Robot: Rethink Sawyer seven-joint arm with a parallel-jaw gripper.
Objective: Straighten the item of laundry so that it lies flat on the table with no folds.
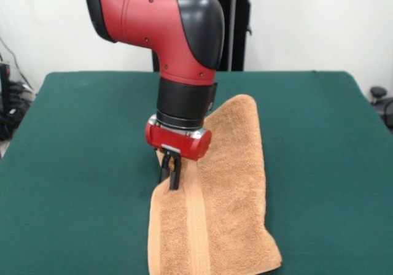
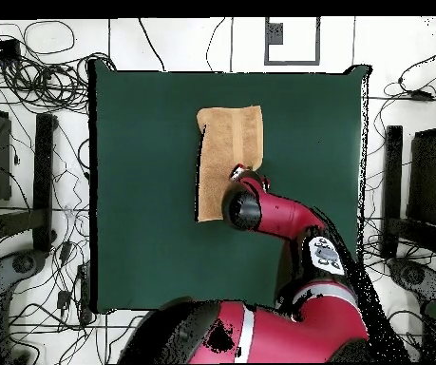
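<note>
On the table [image 1: 73,140], fingers [image 1: 171,170] pinch the towel's [image 1: 236,183] folded left edge.

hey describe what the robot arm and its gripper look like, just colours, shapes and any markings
The arm is thick and rounded, with glossy red shells and black joint caps, plus a black cylindrical wrist section. Below that sits a red collar with a silver ring. The gripper is small, with thin black fingers. In the overhead view a white label with dark characters shows on the arm; I can't read it. No loose cables show on it.

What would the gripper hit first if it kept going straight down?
The towel: the gripper points down with its tips at or almost on the folded cloth near the woven band. Under that lies the table.
</note>
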